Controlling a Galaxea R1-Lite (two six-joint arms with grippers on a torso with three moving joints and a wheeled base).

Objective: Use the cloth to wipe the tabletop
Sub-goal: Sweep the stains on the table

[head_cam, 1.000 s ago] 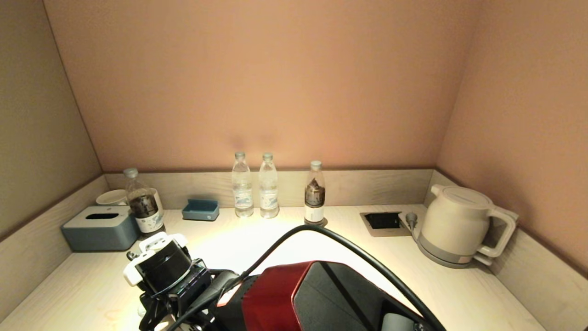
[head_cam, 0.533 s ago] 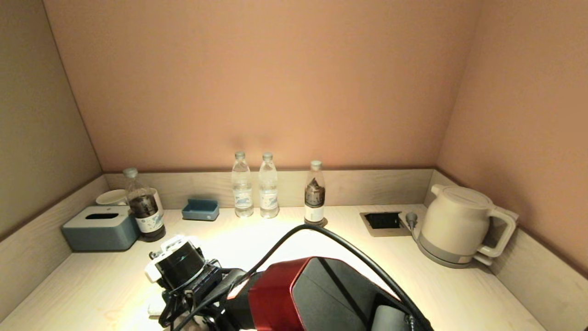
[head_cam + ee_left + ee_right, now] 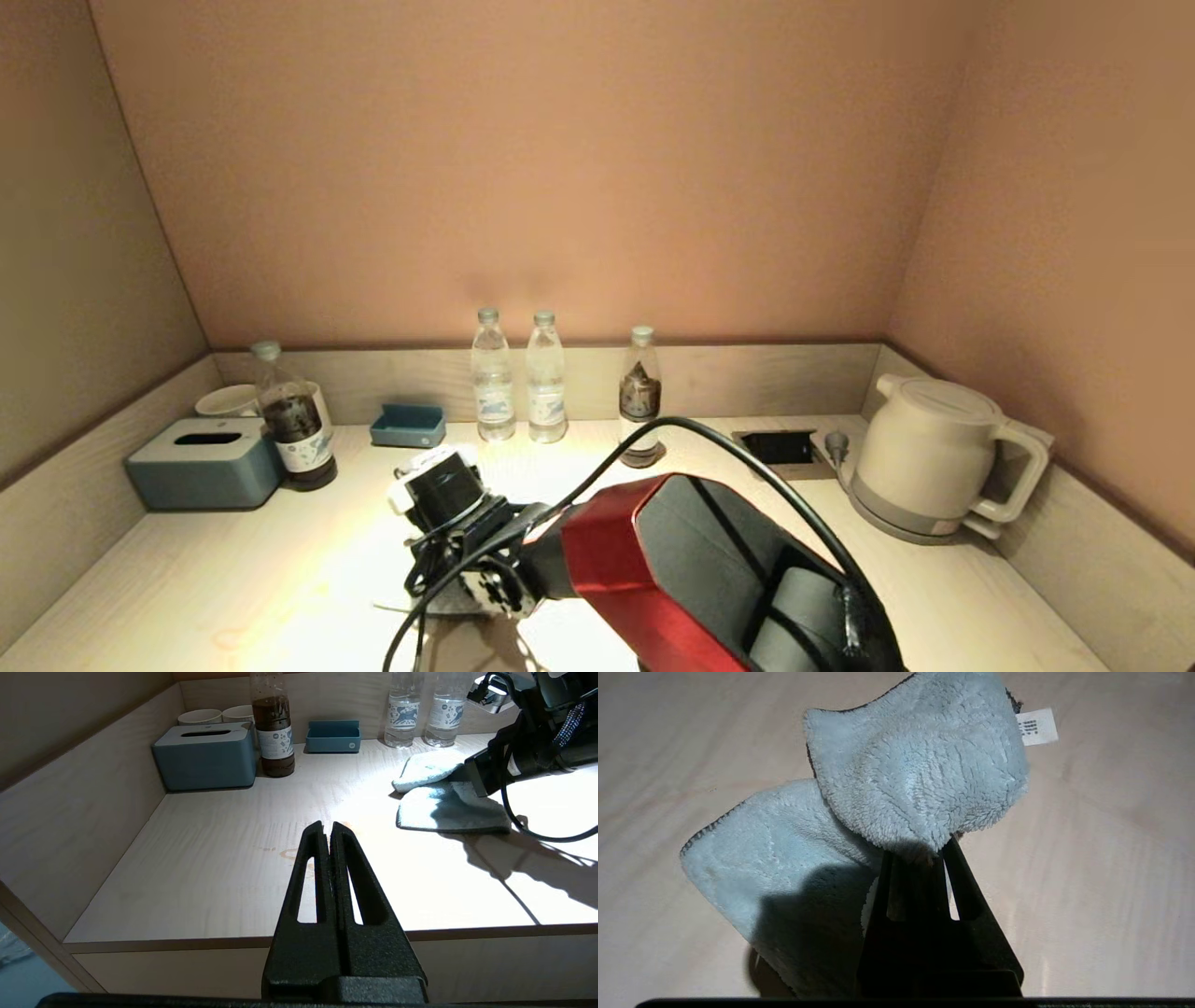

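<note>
A light blue fluffy cloth (image 3: 915, 765) lies folded on the pale wooden tabletop (image 3: 233, 560). My right gripper (image 3: 927, 851) is shut on a bunched part of the cloth and presses it onto the table. In the head view the right wrist (image 3: 448, 495) covers most of the cloth, and only an edge (image 3: 439, 605) shows. In the left wrist view the cloth (image 3: 444, 807) lies under the right arm. My left gripper (image 3: 328, 828) is shut and empty, hovering over the table's front edge.
Along the back stand two water bottles (image 3: 518, 378), a dark bottle (image 3: 639, 392), another dark bottle (image 3: 291, 420), a blue tray (image 3: 408, 426), a tissue box (image 3: 205, 462), cups (image 3: 227, 399) and a kettle (image 3: 934, 457). A socket recess (image 3: 777, 448) is beside the kettle. A faint ring stain (image 3: 292, 851) marks the front.
My right arm has swept with the cloth from the front left toward the middle and back of the table. The left gripper is not shown earlier.
</note>
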